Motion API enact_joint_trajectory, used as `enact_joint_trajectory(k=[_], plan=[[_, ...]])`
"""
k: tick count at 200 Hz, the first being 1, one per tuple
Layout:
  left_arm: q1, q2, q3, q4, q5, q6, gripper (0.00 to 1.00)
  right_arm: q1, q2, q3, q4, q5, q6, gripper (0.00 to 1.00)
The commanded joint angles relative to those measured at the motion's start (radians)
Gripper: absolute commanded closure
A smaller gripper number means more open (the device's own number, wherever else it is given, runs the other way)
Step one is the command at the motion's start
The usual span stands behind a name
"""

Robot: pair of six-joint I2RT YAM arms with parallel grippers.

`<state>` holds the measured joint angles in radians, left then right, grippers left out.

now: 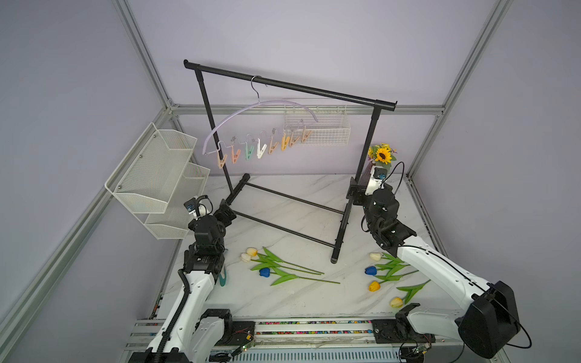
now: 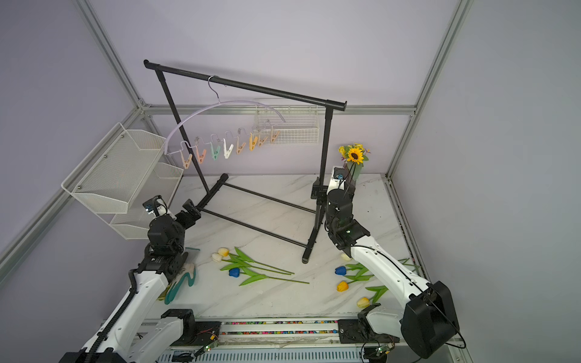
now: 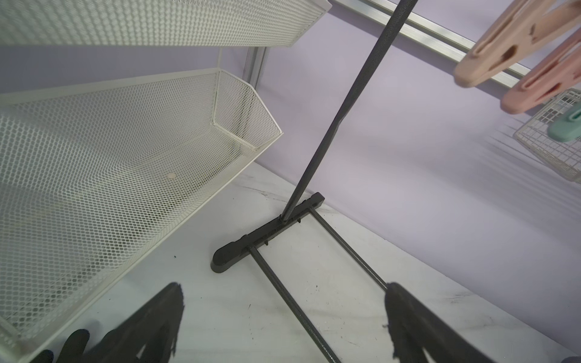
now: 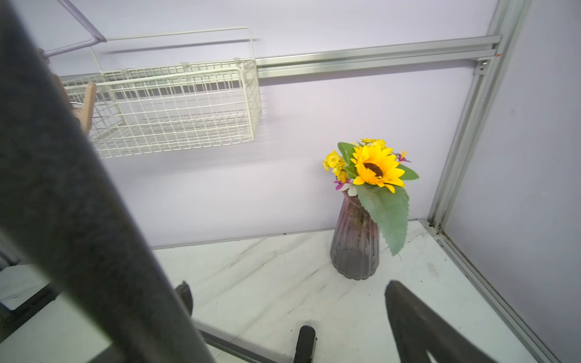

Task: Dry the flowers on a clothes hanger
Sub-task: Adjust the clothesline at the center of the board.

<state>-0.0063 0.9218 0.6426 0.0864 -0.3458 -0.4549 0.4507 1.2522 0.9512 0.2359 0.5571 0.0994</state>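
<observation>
Item count:
- tulips point(image 1: 264, 272): seven, with three in the left group and four in the right group point(image 1: 371, 270).
- hanger point(image 1: 276, 101): one.
- clothespins point(image 1: 261, 150): eight.
- garment rack point(image 1: 314, 89): one.
- wire basket point(image 1: 327, 138): one.
- mesh shelf point(image 1: 151, 176): one, with two tiers.
- vase point(image 4: 355, 248): one.

Pale lilac clothes hanger point(image 1: 261, 103), black garment rack point(image 1: 289, 85), grey-veined white marble table point(image 1: 283, 301), green-stemmed flowers point(image 1: 264, 272)

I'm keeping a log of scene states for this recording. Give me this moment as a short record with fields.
flowers: seven tulips lying on the table, in groups of three and four
clothes hanger: hooked on the black rack, clothespins all empty
left gripper: open, empty, near the rack's foot
right gripper: open, empty, facing the vase
progress: no flower clipped yet
</observation>
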Motion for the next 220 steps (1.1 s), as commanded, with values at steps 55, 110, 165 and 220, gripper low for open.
enact_joint_trajectory(k=[55, 110, 165, 220], plan=[[0.049, 0.16, 0.31, -0.08, 0.111, 0.143, 0.0, -0.251, -0.091, -0.03, -0.112, -0.043, 0.14, 0.03], [0.06, 0.346, 0.528, -0.094, 0.503, 0.197, 0.0, -0.363, -0.083, 0.039, -0.191, -0.181, 0.147, 0.03], [0.064, 0.533, 0.669, -0.008, 0.81, 0.287, 0.05, -0.399, -0.01, 0.115, -0.256, -0.293, 0.167, 0.03], [0.132, 0.714, 0.822, 0.159, 1.014, 0.221, 0.06, -0.413, 0.029, 0.157, -0.285, -0.322, 0.164, 0.03]])
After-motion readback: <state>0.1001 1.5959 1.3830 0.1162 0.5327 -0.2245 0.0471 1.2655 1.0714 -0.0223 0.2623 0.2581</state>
